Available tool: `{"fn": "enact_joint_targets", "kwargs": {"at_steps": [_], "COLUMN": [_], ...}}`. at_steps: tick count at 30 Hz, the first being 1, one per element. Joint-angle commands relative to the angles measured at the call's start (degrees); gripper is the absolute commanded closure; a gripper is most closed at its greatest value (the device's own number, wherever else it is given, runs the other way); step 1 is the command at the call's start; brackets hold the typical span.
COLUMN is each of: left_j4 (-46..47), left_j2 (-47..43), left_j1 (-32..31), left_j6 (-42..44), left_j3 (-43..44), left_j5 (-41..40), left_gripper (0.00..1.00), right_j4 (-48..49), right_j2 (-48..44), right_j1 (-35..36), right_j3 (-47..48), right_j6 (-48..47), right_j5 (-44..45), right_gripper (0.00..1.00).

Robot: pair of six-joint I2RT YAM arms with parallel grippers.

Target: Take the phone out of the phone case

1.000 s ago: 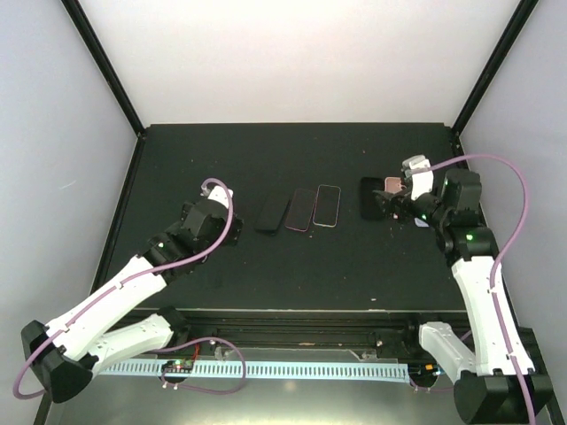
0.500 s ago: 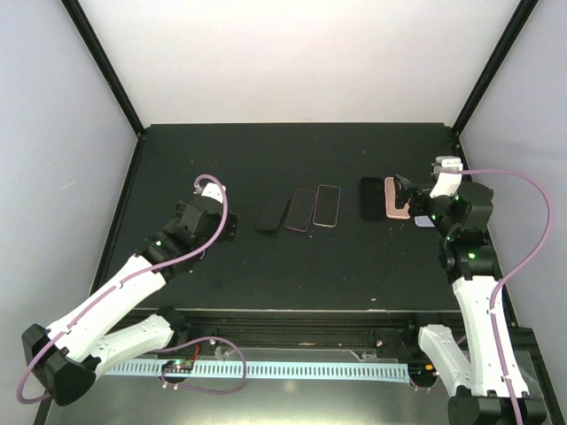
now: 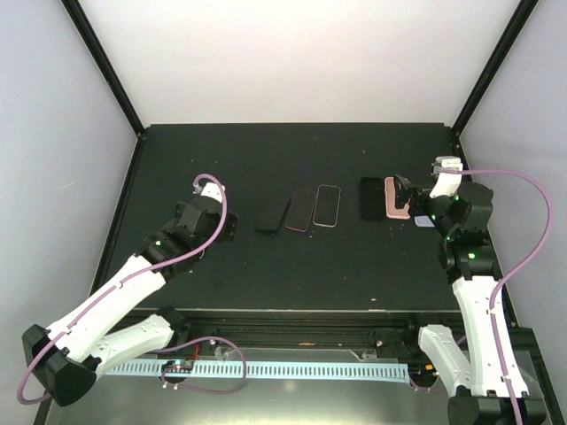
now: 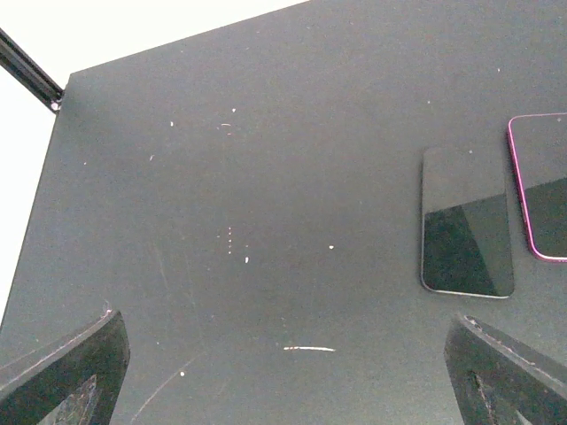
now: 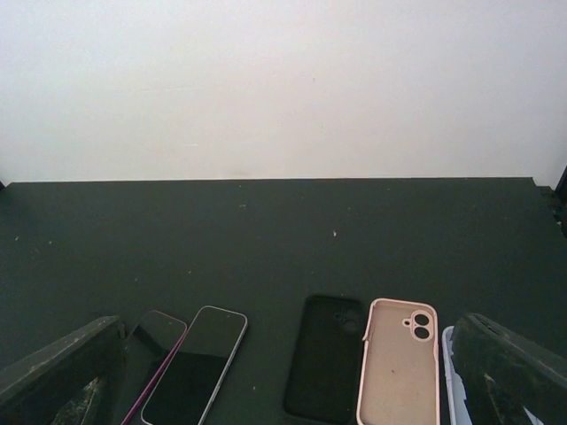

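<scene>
Judging from how things lie, the task looks close to done: the phone case (image 5: 397,367) lies flat near the right edge of the desk (image 3: 292,266), seemingly hollow side up with nothing dark filling it. A black phone case lies just beside it toward the desk's middle. Only drawing the arms clear seems left. The right end effector (image 5: 288,320) sits near both, fingers spread wide, gripping nothing; the left end effector (image 4: 285,323), toward the left edge, is likewise spread and empty. 3 handsets (image 3: 301,210) lie in a row mid-desk and a pale object (image 5: 446,372) lies by the case's outer side; none stands in the way.
</scene>
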Motion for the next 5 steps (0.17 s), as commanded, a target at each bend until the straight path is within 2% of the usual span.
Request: {"fn": "enact_joint_targets", "kwargs": {"at_steps": [1,5], "left_j4": [0.54,0.37], "left_j2": [-0.26,-0.43], "left_j1": [0.29,0.32], "left_j6": [-0.83,-0.84], "left_j3": [1.86,1.83], "left_j5": [0.99,0.94], "left_gripper": [0.01,0.01], "right_j4": [1.87,2.28], "right_j2": [-0.54,-0.55], "right_j1": [-0.50,-0.50], "right_j3": [-1.01,-1.53], "right_j6": [-0.75,-0.42], "right_j5": [-1.05,-2.02], "right_gripper": [0.00,0.00]}}
